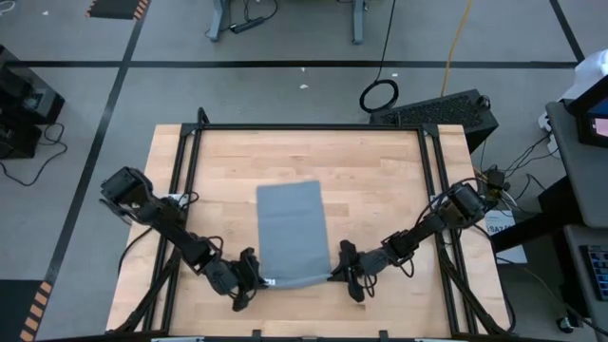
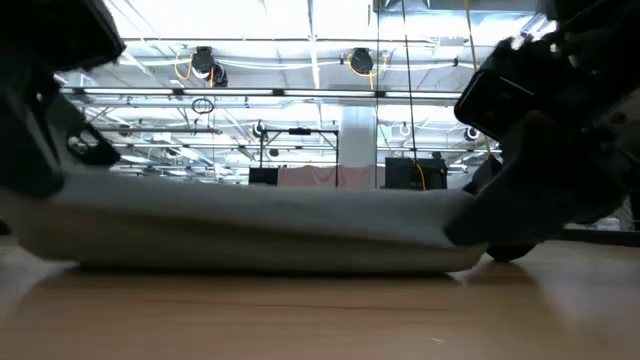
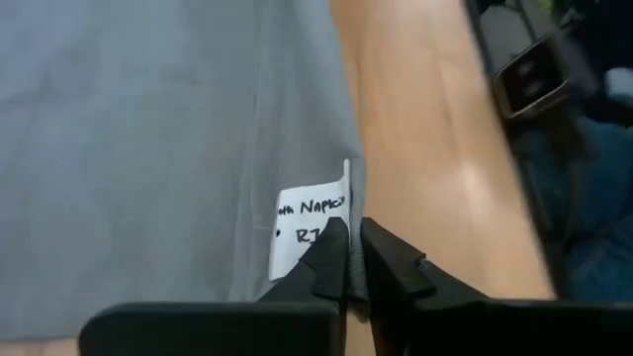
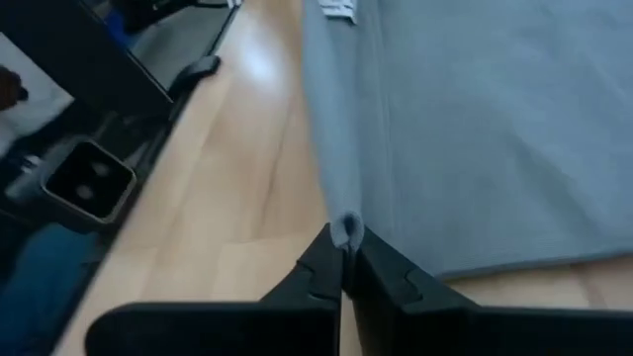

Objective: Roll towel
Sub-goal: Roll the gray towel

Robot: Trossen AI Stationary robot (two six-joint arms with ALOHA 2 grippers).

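Two grippers pinching grey towel (image 1: 292,231) corners.
Left gripper (image 3: 348,259) clamping beside white tag (image 3: 310,229) reading "Napkin"; right gripper (image 4: 343,255) clenching hem at 5 o'clock.

Bare tabletop (image 1: 380,180) (all around towel (image 1: 290,228))

1. Table (image 1: 380,171): bare wood under the left pincer (image 1: 258,279) and the right pincer (image 1: 335,272), reaching far ahead of both.
2. Black frame (image 1: 304,127): its far bar runs well ahead of both pincers.
3. Cable coil (image 1: 379,95): on the floor, well beyond the right pincer.
4. Black box (image 1: 446,109): just beside the coil, well apart from the right pincer.
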